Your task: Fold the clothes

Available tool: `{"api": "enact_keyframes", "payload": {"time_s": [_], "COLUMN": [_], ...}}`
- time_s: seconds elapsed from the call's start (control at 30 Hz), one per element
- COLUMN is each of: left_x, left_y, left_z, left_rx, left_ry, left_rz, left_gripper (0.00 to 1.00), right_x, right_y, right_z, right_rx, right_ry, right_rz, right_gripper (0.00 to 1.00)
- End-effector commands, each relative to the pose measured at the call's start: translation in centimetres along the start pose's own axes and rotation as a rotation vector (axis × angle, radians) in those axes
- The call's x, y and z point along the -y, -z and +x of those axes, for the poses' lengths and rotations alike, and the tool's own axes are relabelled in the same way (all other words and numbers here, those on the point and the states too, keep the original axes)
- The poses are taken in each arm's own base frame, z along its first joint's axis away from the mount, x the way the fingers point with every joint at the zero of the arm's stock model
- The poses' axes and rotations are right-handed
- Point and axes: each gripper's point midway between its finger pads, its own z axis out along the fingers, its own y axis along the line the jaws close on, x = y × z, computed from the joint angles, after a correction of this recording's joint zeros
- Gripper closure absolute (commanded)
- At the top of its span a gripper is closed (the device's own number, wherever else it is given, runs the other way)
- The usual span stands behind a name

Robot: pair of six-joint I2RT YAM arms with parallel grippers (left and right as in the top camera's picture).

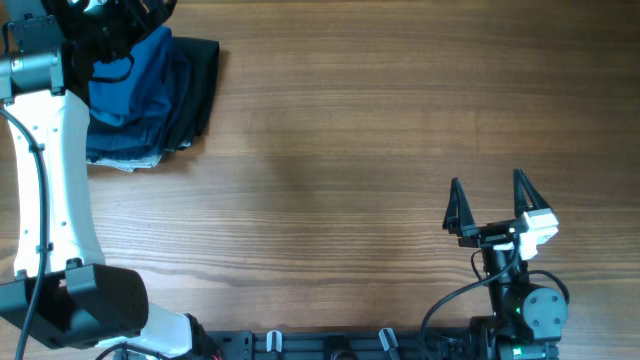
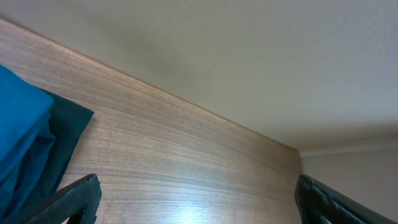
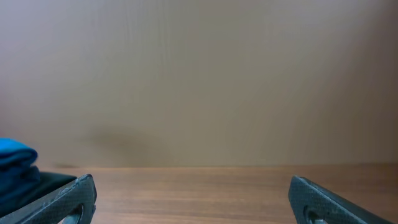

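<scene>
The right gripper [image 1: 488, 188] has its two black fingers [image 1: 455, 205] spread wide apart, and it holds nothing. It hangs high by the front right side of the brown wooden table [image 1: 350, 140], with bare wood all around it. In its own wrist camera the fingers poke in from the bottom corners, and past them are wood and a pale plain wall [image 3: 199, 74].

The left gripper [image 2: 198, 190] is wide apart too, with only bare wood between its fingers. From above, the long white left arm [image 1: 55, 160] reaches up the left side to the far left corner. Its black end hangs over a pile of clothes there. I cannot tell if it touches the pile.

The bright blue soft shirt [image 1: 135, 75] lies bunched on top of that pile. Under it and just beside it are dark folded clothes [image 1: 200, 90], black at the right edge. In the left wrist camera the blue shirt shows at the left edge, near one finger, with dark cloth under it. The shirt is well apart from the right gripper.
</scene>
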Motion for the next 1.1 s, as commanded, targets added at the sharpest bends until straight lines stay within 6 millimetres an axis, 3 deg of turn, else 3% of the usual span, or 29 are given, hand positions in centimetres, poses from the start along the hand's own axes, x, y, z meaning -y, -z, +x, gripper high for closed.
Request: {"api": "enact_keyframes", "payload": {"time_s": [0.0, 0.2, 0.57, 0.73, 0.9, 1.07], "left_x": [0.0, 0.0, 0.0, 0.0, 0.0, 0.0], "left_y": [-0.3, -0.3, -0.3, -0.3, -0.3, -0.3], "left_z": [0.2, 0.2, 0.2, 0.2, 0.2, 0.2], "left_rx": [-0.011, -0.011, -0.011, -0.011, -0.011, -0.011], "left_ry": [0.005, 0.005, 0.005, 0.005, 0.005, 0.005], "left_rz": [0.009, 0.009, 0.009, 0.009, 0.009, 0.009], "left_gripper": [0.0, 0.0, 0.0, 0.0, 0.0, 0.0], "right_x": [-0.7, -1.4, -1.0, -0.1, 2.0, 2.6], "right_y": [0.1, 0.2, 0.7, 0.7, 0.8, 0.9], "right_z": [1.0, 2.1, 5.9, 6.1, 5.9, 6.0], "right_rx": [-0.008, -0.048, -0.201, -0.218, -0.22, -0.221], "right_ry": [0.136, 0.292, 0.316, 0.314, 0.17, 0.097], "right_rz": [-0.048, -0.101, -0.107, -0.053, 0.085, 0.129], "right_gripper": [0.0, 0.0, 0.0, 0.0, 0.0, 0.0]}}
